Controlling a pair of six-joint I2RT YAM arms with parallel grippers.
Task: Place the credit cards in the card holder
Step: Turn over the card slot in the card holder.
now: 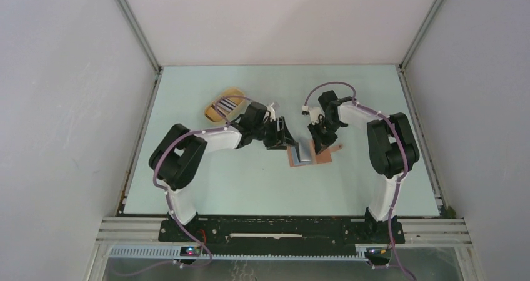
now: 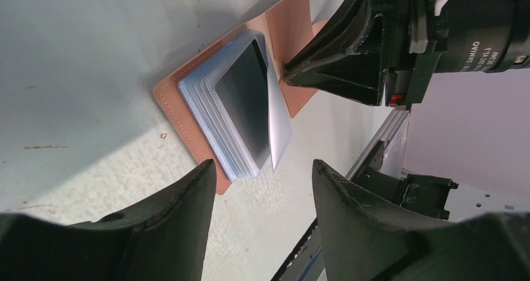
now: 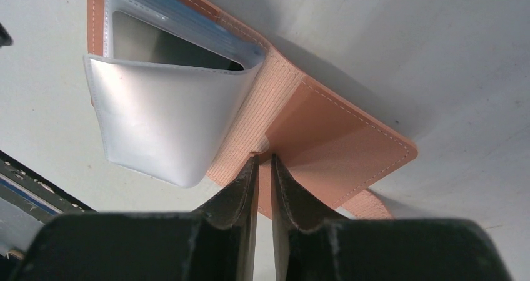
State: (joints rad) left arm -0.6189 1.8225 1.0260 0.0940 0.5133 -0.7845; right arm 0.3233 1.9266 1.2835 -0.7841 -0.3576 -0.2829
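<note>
The reddish-brown card holder [image 1: 326, 157] lies open on the table between the arms. Its clear sleeves fan out; one sleeve [image 3: 162, 122] stands lifted, and a dark card [image 2: 244, 100] shows inside the stack. My right gripper [image 1: 320, 146] is shut, its tips [image 3: 263, 162] pressing on the holder's inner flap [image 3: 337, 137] by the spine. My left gripper [image 2: 262, 172] is open and empty just left of the holder [image 2: 172, 106], apart from it. The striped stack of credit cards [image 1: 227, 104] lies in the tray at the back left.
The yellow oval tray [image 1: 211, 113] sits behind the left arm near the back left. The right gripper's body [image 2: 375, 50] hangs close over the holder in the left wrist view. White walls enclose the table on three sides.
</note>
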